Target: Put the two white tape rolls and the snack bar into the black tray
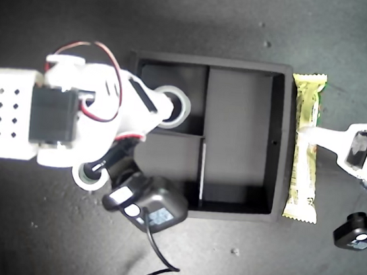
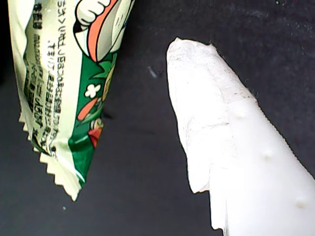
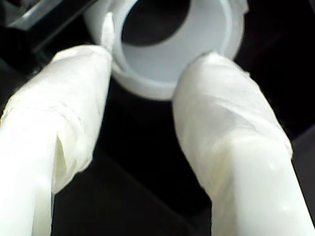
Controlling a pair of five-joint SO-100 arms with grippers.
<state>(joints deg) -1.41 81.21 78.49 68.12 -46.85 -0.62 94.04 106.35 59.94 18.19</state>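
Roll (image 3: 172, 54) at second gripper (image 3: 147, 69), jaws spread around its rim, in tray (image 1: 272, 141) small compartment — lift clear gently. Bar (image 1: 303, 148) outside tray; first gripper (image 1: 306, 133) touching it, state unclear.

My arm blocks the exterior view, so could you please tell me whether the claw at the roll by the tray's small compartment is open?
Observer: Yes. The second wrist view shows my second claw with its fingers spread apart, tips at the roll's near rim.
Operator: Thank you. Is my first claw touching the bar?
Observer: Not where the first wrist view looks: only one finger shows there, and dark mat separates it from the bar.
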